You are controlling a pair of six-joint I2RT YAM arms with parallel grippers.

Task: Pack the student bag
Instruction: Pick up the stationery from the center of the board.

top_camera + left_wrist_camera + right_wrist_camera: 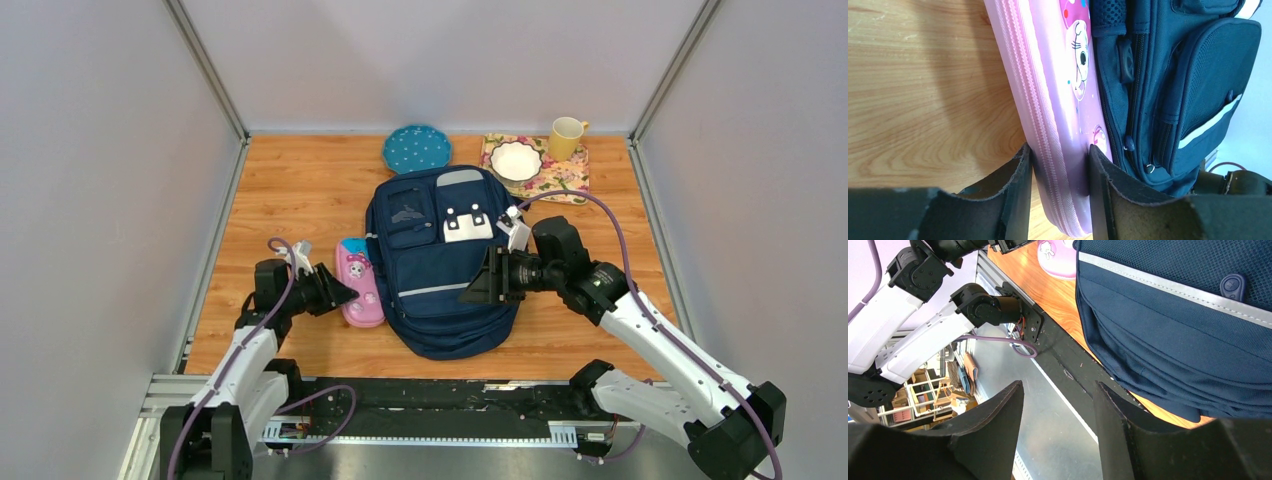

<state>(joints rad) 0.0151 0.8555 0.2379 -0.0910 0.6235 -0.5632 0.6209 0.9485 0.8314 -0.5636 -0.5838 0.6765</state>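
In the middle of the wooden surface (290, 190) lies the student bag (425, 300), flat on its back with its front pockets up and its grey top panel toward the far side. A pink pencil case (360, 283) lies against its left flank. The left gripper (1058, 150) has its jaws pressed against the two sides of the case's left long edge, which runs up between them. The right gripper (1058, 387) hangs over the bag's near right part, jaws apart with nothing between them.

The bag looks soft and slack (woven cloth, lying fairly flat), so it should fold and sag wherever it is lifted. A pinch on a broad panel would likely only gather cloth. Better holds, I judge, are the small dark tab that looks like a zip pull (1232, 286) or a pocket's seamed edge, with the other arm steadying the fabric. The case looks stiffer and smoother, and may slip.
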